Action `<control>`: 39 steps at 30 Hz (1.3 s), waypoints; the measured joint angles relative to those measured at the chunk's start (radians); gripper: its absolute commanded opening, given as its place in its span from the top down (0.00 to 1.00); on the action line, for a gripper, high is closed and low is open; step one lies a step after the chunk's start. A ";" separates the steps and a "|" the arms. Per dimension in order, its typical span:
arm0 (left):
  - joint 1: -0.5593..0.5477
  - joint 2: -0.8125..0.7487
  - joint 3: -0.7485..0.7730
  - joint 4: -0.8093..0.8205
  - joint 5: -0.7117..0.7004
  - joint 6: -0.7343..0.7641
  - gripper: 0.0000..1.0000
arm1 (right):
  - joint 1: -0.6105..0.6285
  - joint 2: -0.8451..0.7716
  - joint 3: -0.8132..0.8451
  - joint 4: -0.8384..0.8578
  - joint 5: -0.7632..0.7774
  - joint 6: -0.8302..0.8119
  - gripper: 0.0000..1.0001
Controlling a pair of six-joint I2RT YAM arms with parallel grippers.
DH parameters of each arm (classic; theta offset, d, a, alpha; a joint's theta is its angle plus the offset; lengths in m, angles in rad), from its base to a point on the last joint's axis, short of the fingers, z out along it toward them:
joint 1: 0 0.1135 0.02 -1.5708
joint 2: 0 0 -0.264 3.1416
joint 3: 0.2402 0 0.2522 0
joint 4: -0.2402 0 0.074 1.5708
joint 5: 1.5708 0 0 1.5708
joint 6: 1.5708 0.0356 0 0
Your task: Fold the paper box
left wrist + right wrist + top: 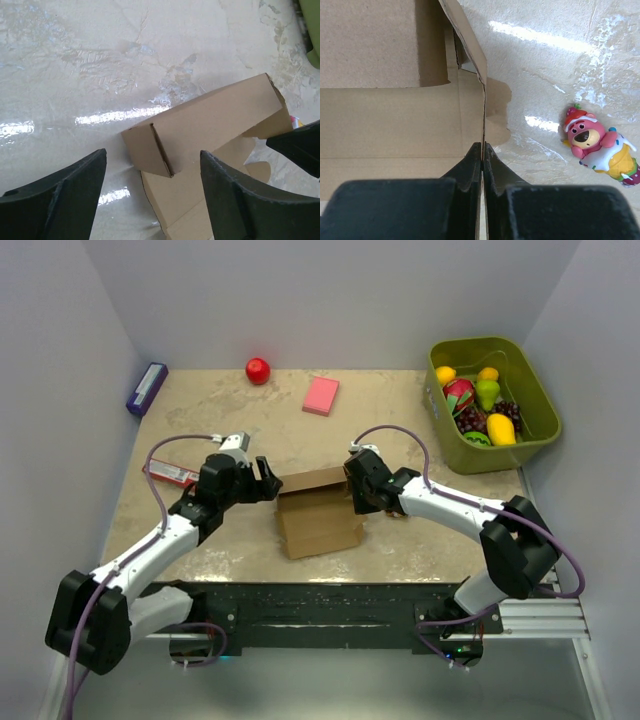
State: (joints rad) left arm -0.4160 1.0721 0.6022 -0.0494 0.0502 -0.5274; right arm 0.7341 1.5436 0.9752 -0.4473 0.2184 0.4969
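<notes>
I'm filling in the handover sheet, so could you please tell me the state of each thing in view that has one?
box: partly folded, far wall raised, top open.
left fingers: open, holding nothing.
right fingers: shut on the box's right side flap.
bin: uncovered, holding toy fruit.
bear toy: lying on the table, untouched.

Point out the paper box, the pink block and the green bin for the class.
paper box [320, 530]: top external view, on its flat lower panel.
pink block [321, 396]: top external view, middle of its top face.
green bin [495, 456]: top external view, on its near outer wall.
</notes>
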 measured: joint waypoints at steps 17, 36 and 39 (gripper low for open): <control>0.030 0.118 -0.128 0.286 0.093 -0.015 0.47 | 0.005 0.000 0.000 0.001 -0.004 0.000 0.95; 0.035 0.184 -0.135 0.408 0.183 -0.011 0.62 | 0.064 0.061 0.027 0.164 -0.172 0.057 0.92; 0.035 0.188 -0.135 0.414 0.186 -0.010 0.62 | 0.069 0.084 0.016 0.257 -0.185 0.084 0.85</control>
State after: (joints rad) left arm -0.3813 1.2602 0.4671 0.3645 0.2359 -0.5373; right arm 0.8028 1.6272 0.9909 -0.1905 0.0338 0.5804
